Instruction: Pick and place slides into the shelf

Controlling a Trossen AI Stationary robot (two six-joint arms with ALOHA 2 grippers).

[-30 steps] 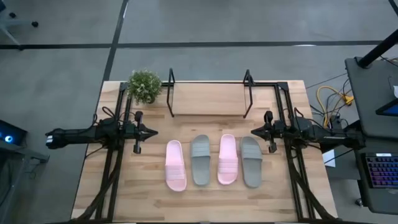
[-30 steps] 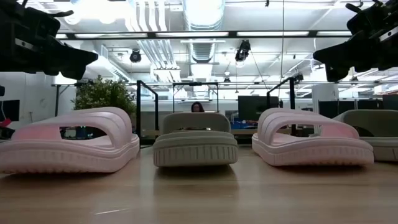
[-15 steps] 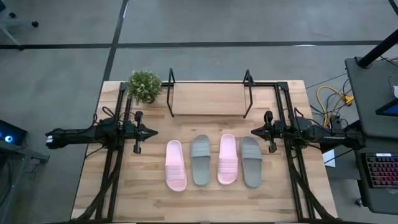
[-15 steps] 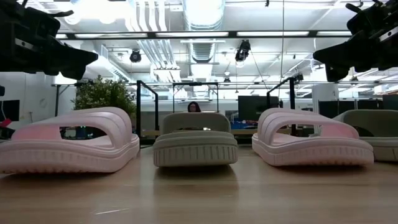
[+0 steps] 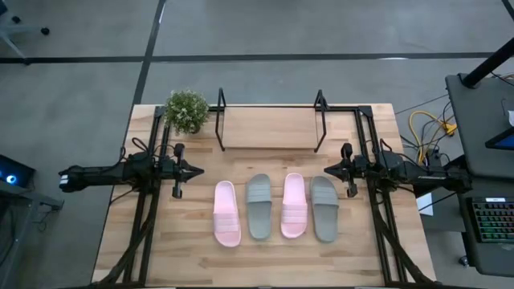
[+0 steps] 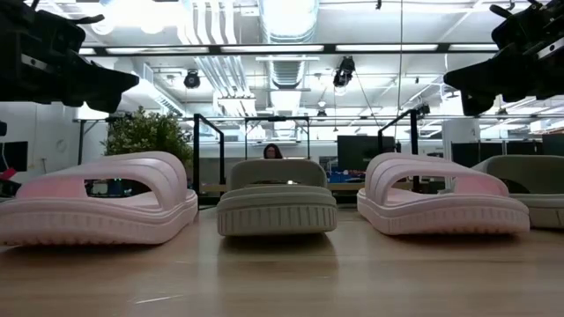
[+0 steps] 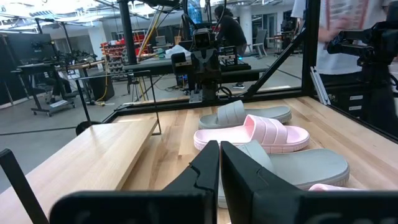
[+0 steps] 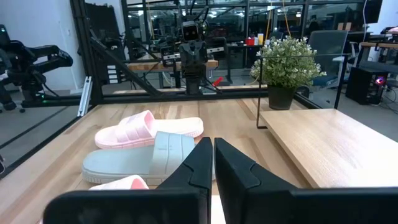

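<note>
Four slides lie side by side on their soles in the table's middle: a pink slide [image 5: 227, 213], a grey slide [image 5: 259, 206], a second pink slide [image 5: 294, 205] and a second grey slide [image 5: 324, 208]. The shelf [image 5: 269, 127], a black wire frame over a light wooden base, stands at the far edge and holds nothing. My left gripper [image 5: 199, 169] hovers shut left of the row, raised above the table. My right gripper [image 5: 326, 169] hovers shut to the right of the row. In the left wrist view the shut fingers [image 7: 219, 163] point at the slides [image 7: 261, 132].
A small green potted plant [image 5: 187, 111] stands at the shelf's left end. Black arm frames [image 5: 152, 201] run along the table's left and right sides. Bare wood lies between the slides and the near edge. A person [image 6: 273, 151] shows in the room beyond the table.
</note>
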